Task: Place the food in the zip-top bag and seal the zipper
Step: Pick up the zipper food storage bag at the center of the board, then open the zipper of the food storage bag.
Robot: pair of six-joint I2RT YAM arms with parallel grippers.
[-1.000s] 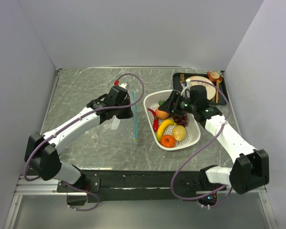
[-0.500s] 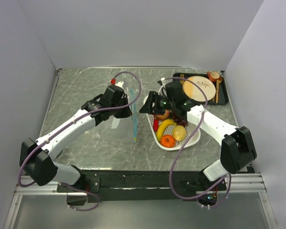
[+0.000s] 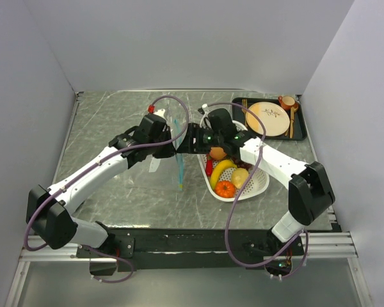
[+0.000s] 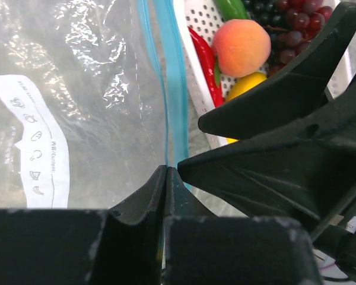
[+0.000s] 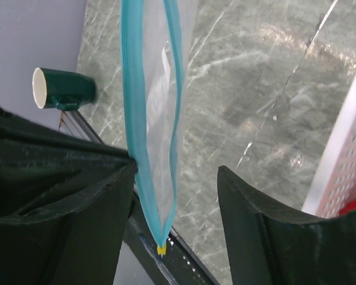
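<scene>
The zip-top bag (image 4: pixel 77 89) hangs clear and upright, a white label (image 4: pixel 38 142) on its side. My left gripper (image 4: pixel 166 170) is shut on one lip of the teal zipper (image 4: pixel 177 89). In the top view the left gripper (image 3: pixel 171 148) and the right gripper (image 3: pixel 187 144) meet at the zipper (image 3: pixel 180 167). My right gripper (image 5: pixel 175 178) is open. The bag's slightly parted mouth sits between its fingers, and the left finger (image 5: pixel 101 208) touches one strip of the zipper (image 5: pixel 132 89). The food lies in the white basket (image 3: pixel 259 182): peach (image 4: pixel 242 46), grapes (image 4: pixel 285 21), red chili (image 4: pixel 203 56), banana (image 3: pixel 221 170), orange tomato (image 3: pixel 225 188).
A black tray (image 3: pixel 299 131) at the back right carries a beige plate (image 3: pixel 269 118), an orange cup (image 3: pixel 287 101) and cutlery. In the right wrist view a dark green cylinder (image 5: pixel 62 89) sits by the wall. The basket stands just right of the bag.
My right arm has swung left from above the basket to the bag's mouth. The left gripper keeps its hold on the zipper, shifted slightly.
</scene>
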